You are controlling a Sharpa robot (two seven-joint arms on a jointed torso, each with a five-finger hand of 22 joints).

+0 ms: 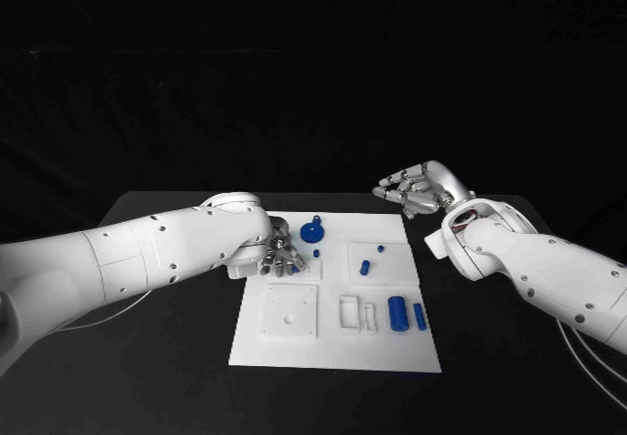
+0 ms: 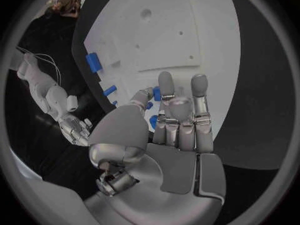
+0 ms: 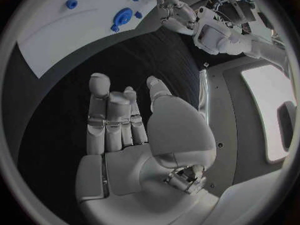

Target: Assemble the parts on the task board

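Note:
The white task board (image 1: 337, 340) lies mid-table. On it are a round blue part (image 1: 313, 232), two small blue pegs (image 1: 366, 267) and two blue cylinders (image 1: 396, 313) near its right edge. My left hand (image 1: 278, 260) is low over the board's far left area, fingers curled. A small blue part (image 2: 156, 92) shows between its thumb and a finger, but I cannot tell whether the hand grips it. My right hand (image 1: 419, 188) is raised beyond the board's far right corner. Its fingers (image 3: 109, 115) are curled and hold nothing.
The board has a square raised plate (image 1: 290, 311) at its near left and a white slotted fixture (image 1: 352, 313) beside the cylinders. Black tabletop (image 1: 157, 344) surrounds the board. My right forearm (image 1: 535, 267) crosses the table's right side.

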